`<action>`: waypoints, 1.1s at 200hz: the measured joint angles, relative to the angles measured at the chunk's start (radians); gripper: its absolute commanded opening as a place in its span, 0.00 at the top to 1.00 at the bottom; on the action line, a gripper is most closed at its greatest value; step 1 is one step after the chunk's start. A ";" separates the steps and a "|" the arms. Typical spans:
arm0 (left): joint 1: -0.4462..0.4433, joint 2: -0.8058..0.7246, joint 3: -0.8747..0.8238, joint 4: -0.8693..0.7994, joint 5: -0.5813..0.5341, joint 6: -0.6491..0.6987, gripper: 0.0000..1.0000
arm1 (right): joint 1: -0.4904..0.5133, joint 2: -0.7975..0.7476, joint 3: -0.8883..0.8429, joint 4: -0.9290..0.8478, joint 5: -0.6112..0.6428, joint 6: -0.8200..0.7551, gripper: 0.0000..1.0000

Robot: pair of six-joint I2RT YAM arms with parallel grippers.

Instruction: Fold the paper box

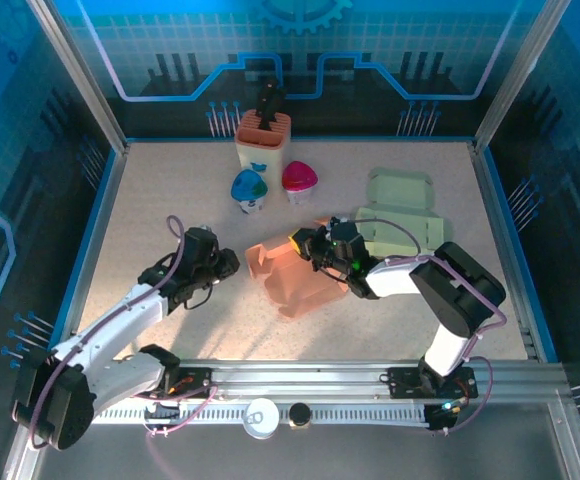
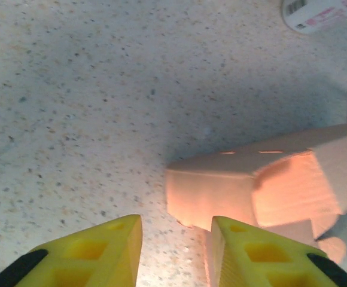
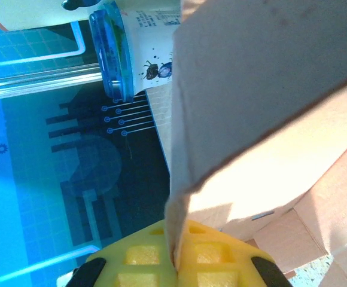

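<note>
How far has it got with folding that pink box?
Partly done: the pink box has some walls standing, but it lies open, not closed up. In hand: the right fingers pinch one panel; the left fingers sit open beside it. Left: folding in the remaining flaps.

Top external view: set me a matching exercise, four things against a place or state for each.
Things:
1 left gripper
2 right gripper
3 green box
4 orange holder

Place or state:
A standing upright at the back
B shut on a flap of the pink box
C lying flat on the right
D open, left of the pink box

Pairs: 1-D, 2-B, 3-C, 4-A
</note>
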State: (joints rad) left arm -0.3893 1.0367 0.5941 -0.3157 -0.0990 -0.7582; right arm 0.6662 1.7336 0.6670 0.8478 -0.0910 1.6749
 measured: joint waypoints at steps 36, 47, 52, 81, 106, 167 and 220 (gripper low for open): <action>0.050 0.043 -0.056 0.112 0.002 0.073 0.63 | 0.000 0.010 0.000 0.018 0.000 0.000 1.00; 0.053 0.058 -0.076 0.154 0.003 0.105 0.62 | 0.000 0.012 0.000 0.021 -0.001 0.000 1.00; 0.055 0.066 -0.084 0.174 0.003 0.114 0.62 | 0.000 0.013 0.000 0.022 -0.001 0.000 1.00; 0.056 0.142 -0.108 0.281 0.037 0.196 0.61 | 0.000 0.021 0.001 0.036 -0.005 0.000 1.00; 0.057 0.163 -0.141 0.375 0.082 0.261 0.57 | 0.000 0.023 0.002 0.036 -0.012 0.000 1.00; -0.012 0.163 -0.184 0.474 0.123 0.369 0.54 | -0.004 0.029 0.010 0.031 -0.015 0.000 1.00; -0.095 0.205 -0.184 0.524 0.115 0.415 0.53 | -0.006 0.033 0.014 0.028 -0.023 0.000 1.00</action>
State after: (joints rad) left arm -0.4843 1.2419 0.4103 0.2081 0.0162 -0.3431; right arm 0.6601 1.7668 0.6807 0.8757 -0.1139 1.6745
